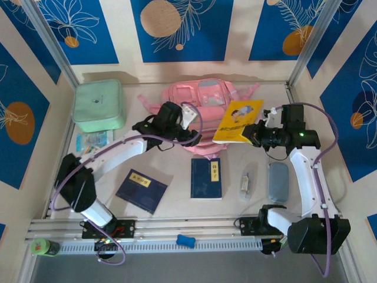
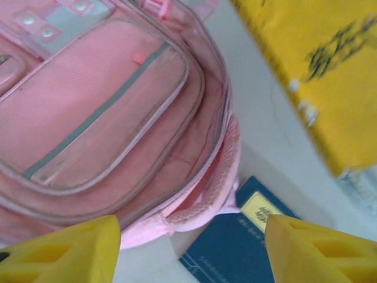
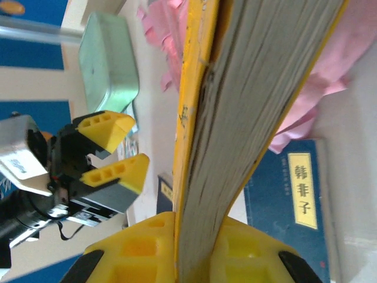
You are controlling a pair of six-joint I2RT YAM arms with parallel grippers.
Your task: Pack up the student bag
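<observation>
So the left gripper (image 2: 191,247) hangs over the near edge of the pink backpack (image 1: 206,94), fingers (image 2: 65,253) apart. The backpack lies flat at the back middle of the table (image 1: 177,174), and just right of it the right gripper (image 1: 252,137) is clamped on a yellow book (image 1: 238,121).

From my seat the student bag (image 2: 106,118) reads as soft pink woven cloth, matt, with an open-weave mesh pocket (image 2: 221,177) at its side. The yellow book (image 1: 238,121) has a glossy cover and slightly rough paper page edges. The fingers (image 2: 65,253) of the left gripper (image 2: 191,221) and of the right gripper (image 3: 197,236) are matt yellow plastic, moulded with hollow cells. The mint green case (image 1: 98,105) looks smooth, with a faint sheen.
</observation>
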